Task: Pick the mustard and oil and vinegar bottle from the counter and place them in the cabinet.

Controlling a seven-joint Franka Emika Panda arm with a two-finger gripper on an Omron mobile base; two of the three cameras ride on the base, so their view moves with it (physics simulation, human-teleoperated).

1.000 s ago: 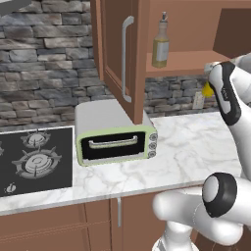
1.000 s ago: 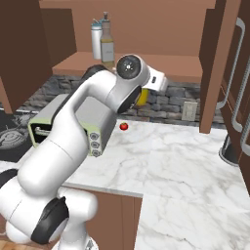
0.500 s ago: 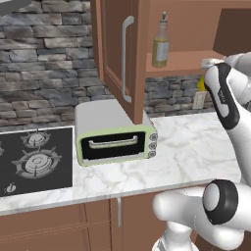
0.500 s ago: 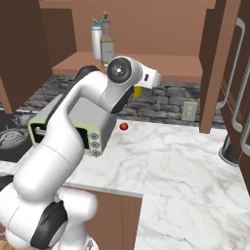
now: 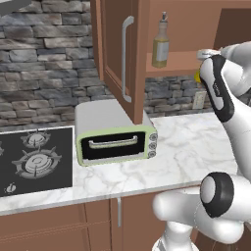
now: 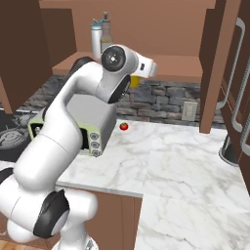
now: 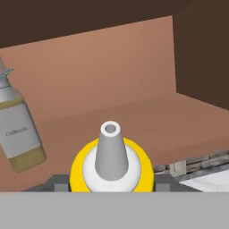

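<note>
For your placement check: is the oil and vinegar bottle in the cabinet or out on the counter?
In. The oil and vinegar bottle stands upright on the cabinet shelf, behind the open door, well above the counter.

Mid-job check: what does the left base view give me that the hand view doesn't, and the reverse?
Left base view: the toaster oven, stove, marble counter and the cabinet door's bar handle.

Hand view: the mustard close up from above, its nozzle between the gripper tips, level with the shelf edge.

Both: the oil and vinegar bottle standing on the cabinet shelf.
</note>
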